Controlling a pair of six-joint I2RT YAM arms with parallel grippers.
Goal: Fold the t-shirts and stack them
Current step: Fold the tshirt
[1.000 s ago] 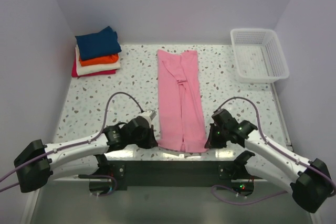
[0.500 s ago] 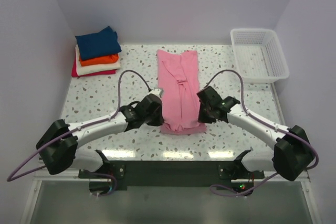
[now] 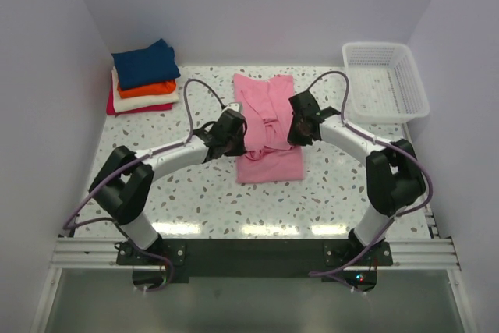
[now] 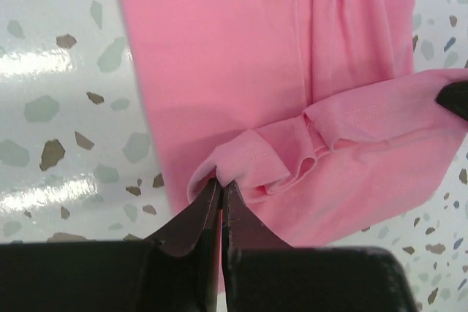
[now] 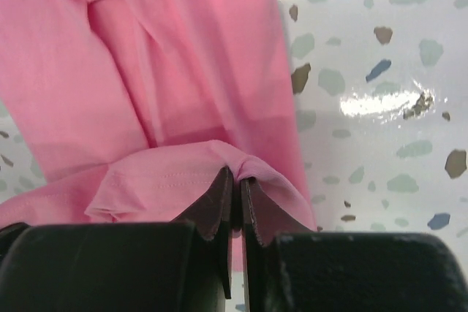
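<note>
Left gripper (image 4: pixel 221 184), right gripper (image 5: pixel 235 174) tight on hem of pink t-shirt (image 3: pixel 269 163)

We found the left arm (image 3: pixel 164 163) and right arm (image 3: pixel 351 139) slanting across the table (image 3: pixel 187 204), with the left gripper (image 3: pixel 236 126) and right gripper (image 3: pixel 296 132) pinched onto the pink t-shirt (image 3: pixel 269 168). Bare tabletop lay between the arms at the near edge. The folded stack (image 3: pixel 144 76) blocked the far-left corner and the basket (image 3: pixel 390 115) the far-right, both by the back wall (image 3: pixel 257 13).
</note>
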